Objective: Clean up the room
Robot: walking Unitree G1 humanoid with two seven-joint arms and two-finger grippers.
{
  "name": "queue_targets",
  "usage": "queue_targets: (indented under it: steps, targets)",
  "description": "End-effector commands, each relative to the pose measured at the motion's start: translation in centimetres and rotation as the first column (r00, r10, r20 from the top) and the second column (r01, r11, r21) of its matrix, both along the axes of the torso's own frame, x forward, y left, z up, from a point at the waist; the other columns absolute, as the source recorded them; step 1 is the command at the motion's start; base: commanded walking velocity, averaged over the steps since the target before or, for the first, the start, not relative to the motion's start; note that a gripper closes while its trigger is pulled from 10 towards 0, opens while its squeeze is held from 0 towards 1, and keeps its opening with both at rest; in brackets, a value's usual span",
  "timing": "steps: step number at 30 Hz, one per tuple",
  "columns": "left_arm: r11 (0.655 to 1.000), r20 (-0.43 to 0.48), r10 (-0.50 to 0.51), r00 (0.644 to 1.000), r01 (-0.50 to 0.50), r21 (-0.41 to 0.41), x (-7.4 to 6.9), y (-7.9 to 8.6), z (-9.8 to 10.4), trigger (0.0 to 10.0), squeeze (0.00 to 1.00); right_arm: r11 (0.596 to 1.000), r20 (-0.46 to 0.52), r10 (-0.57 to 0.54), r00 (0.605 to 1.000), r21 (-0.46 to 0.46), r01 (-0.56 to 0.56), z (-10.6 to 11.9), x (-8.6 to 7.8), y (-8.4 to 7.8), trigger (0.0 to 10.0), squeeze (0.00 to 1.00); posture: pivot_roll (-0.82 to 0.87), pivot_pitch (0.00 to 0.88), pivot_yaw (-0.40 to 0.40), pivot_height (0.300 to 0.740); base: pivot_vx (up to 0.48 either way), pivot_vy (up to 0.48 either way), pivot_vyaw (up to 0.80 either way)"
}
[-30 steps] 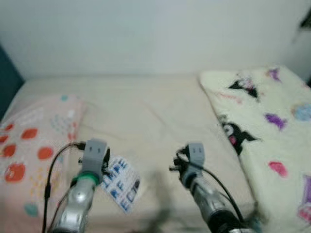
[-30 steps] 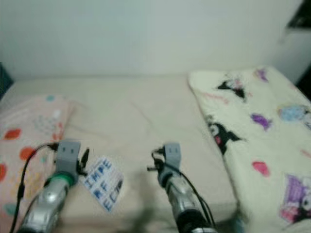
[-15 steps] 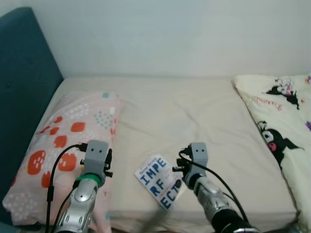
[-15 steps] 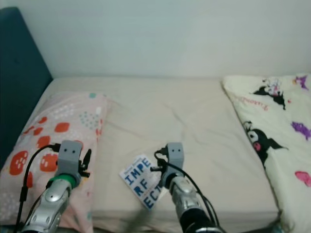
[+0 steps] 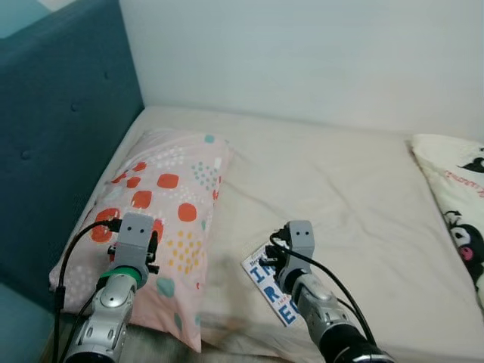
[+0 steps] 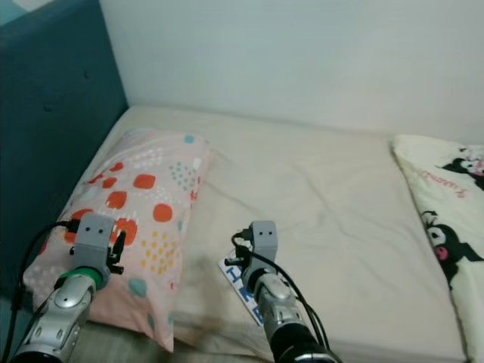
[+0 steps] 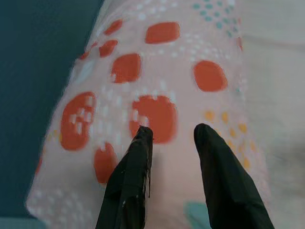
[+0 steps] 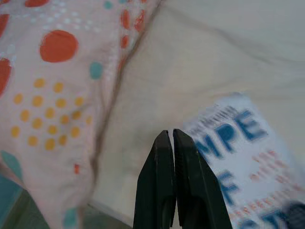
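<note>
Cream bed sheet (image 5: pixel 355 189) wide and bare toward wall, white-blue book (image 5: pixel 271 286) near front edge, long axis diagonal, right gripper (image 8: pixel 170 138) pressed together above it, left gripper (image 7: pixel 171 133) spread over spotted pillow (image 5: pixel 162 204)

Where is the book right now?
The book lies on the bed near its front edge, right of the pillow, under the right pincer.

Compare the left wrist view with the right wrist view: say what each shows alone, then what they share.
Left wrist view alone: the dark teal padded headboard and the left hand with fingers apart above the pillow.

Right wrist view alone: the white booklet with blue lettering, the right hand with fingers together, and the cream bed sheet.

Both: the pink pillow with red spots.
</note>
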State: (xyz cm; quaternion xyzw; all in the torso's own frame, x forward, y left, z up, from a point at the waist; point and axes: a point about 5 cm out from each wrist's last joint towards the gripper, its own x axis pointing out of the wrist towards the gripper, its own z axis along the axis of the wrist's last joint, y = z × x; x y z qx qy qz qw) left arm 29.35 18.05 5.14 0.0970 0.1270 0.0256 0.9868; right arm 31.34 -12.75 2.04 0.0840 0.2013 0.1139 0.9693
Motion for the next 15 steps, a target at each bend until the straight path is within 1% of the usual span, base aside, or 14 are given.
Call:
queue_targets:
  steps: [1, 6, 8, 9, 10, 11, 12, 13, 15]
  targets:
    - [1.0, -0.027, -0.002, 1.0, 0.002, -0.001, -0.2, 0.0, -0.4, 10.0, 0.0, 1.0, -0.016, -0.013, 1.0, 0.006, 0.013, -0.3, -0.2, -0.1, 10.0, 0.0, 0.08, 0.003, 0.074, 0.74, 0.0, 0.0, 0.0]
    - [0.999, -0.047, -0.031, 0.998, 0.032, 0.004, -0.4, -0.2, -0.8, 10.0, 0.0, 0.999, -0.005, -0.037, 0.999, -0.002, 0.037, -0.3, -0.2, -0.2, 10.0, 0.0, 0.08, 0.005, 0.075, 0.74, 0.0, 0.0, 0.0]
    - [0.999, -0.053, -0.049, 0.997, 0.049, 0.008, -0.5, -0.2, -0.8, 10.0, 0.0, 0.993, 0.002, -0.112, 0.994, -0.023, 0.112, -0.1, 0.1, -1.0, 10.0, 0.0, 0.08, 0.004, 0.07, 0.74, 0.0, 0.0, 0.0]
    - [0.999, -0.053, -0.049, 0.997, 0.049, 0.008, -0.5, -0.2, -0.8, 10.0, 0.0, 0.993, 0.002, -0.112, 0.994, -0.023, 0.112, -0.1, 0.1, -1.0, 10.0, 0.0, 0.08, 0.004, 0.07, 0.74, 0.0, 0.0, 0.0]
    - [0.995, -0.077, -0.101, 0.992, 0.102, 0.013, -0.6, -0.2, -1.1, 10.0, 0.0, 0.984, -0.001, -0.18, 0.984, -0.019, 0.179, 0.0, 0.2, -1.8, 10.0, 0.0, 0.08, 0.002, 0.063, 0.74, 0.0, 0.0, 0.0]
    - [0.99, -0.09, -0.132, 0.987, 0.135, 0.033, -0.7, -0.2, -1.2, 10.0, 0.0, 0.983, -0.005, -0.185, 0.983, -0.011, 0.185, 0.0, 0.2, -1.9, 10.0, 0.0, 0.08, 0.002, 0.063, 0.74, 0.0, 0.0, 0.0]
    - [0.99, -0.09, -0.132, 0.987, 0.135, 0.033, -0.7, -0.2, -1.2, 10.0, 0.0, 0.983, -0.005, -0.185, 0.983, -0.011, 0.185, 0.0, 0.2, -1.9, 10.0, 0.0, 0.08, 0.002, 0.063, 0.74, 0.0, 0.0, 0.0]
    - [0.982, -0.101, -0.17, 0.98, 0.177, 0.072, -0.9, 0.0, -1.5, 10.0, 0.0, 0.985, -0.007, -0.174, 0.985, -0.013, 0.174, -0.1, 0.1, -1.9, 10.0, 0.0, 0.08, 0.0, 0.062, 0.74, 0.0, 0.0, 0.0]
    - [0.981, -0.097, -0.173, 0.98, 0.18, 0.071, -0.8, 0.0, -1.4, 10.0, 0.0, 0.986, -0.008, -0.166, 0.986, -0.019, 0.166, -0.3, -0.1, -1.8, 10.0, 0.0, 0.08, 0.0, 0.061, 0.73, 0.0, 0.0, 0.0]
